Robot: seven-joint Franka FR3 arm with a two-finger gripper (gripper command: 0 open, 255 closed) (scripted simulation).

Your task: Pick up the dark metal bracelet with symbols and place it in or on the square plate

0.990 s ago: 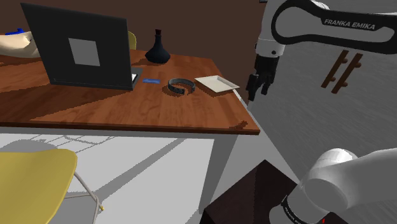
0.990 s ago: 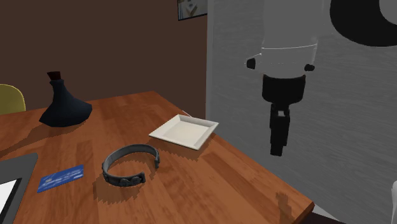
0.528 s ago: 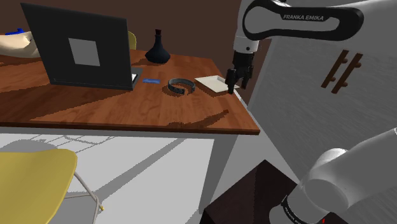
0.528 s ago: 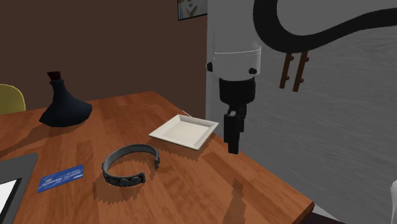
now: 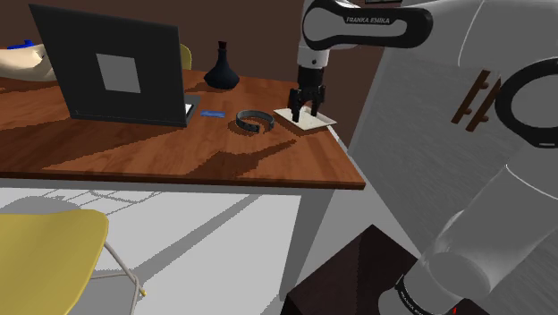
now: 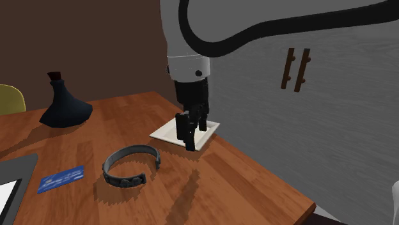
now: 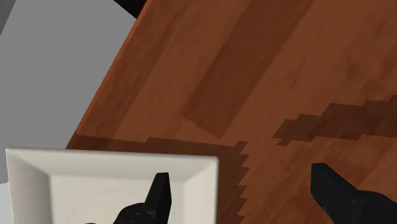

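The dark bracelet (image 5: 253,121) (image 6: 131,166) lies flat on the wooden table, an open ring with raised studs. Close beside it sits the square white plate (image 5: 315,120) (image 6: 169,131) (image 7: 95,188), holding nothing, near the table's corner. My black gripper (image 5: 304,109) (image 6: 187,136) (image 7: 245,188) hangs open just above the plate's edge on the bracelet's side. In the wrist view one finger (image 7: 159,188) is over the plate and the other (image 7: 334,188) over bare wood. Nothing is between them.
An open laptop (image 5: 116,63) stands at the shoulder view's left. A dark vase (image 5: 221,72) (image 6: 64,107) is at the table's back. A blue card (image 5: 212,114) (image 6: 61,179) lies beside the bracelet. A yellow chair (image 5: 45,259) stands in front of the table.
The arm has swung in from beyond the table's side toward the shoulder view's left and now hangs over the plate. The fingers stayed open. The bracelet and plate have not moved.
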